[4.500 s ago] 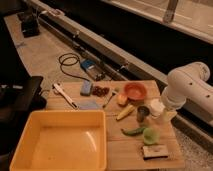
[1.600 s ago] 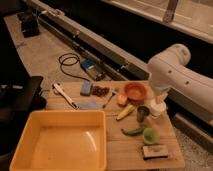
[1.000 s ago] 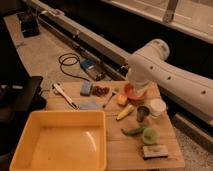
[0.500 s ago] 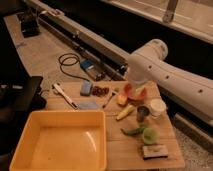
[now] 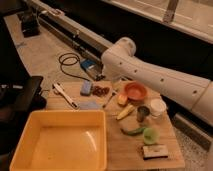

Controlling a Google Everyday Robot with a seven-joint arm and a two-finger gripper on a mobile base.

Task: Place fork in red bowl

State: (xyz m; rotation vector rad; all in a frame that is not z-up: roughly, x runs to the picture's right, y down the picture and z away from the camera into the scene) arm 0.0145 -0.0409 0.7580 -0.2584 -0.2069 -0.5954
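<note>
just one fork (image 5: 110,99) beside one red bowl (image 5: 135,91), hand (image 5: 113,84) near fork, grip unclear.

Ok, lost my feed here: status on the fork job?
Pincer high by table's far edge, near fork. Fork on table beside red bowl, not in it. Yellow piece between them.

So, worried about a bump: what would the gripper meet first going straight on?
Likely the reddish-brown lumps below the gripper, which points down over the wooden table's far edge; the thin grey metal fork lies beside them. Depth is unclear.
</note>
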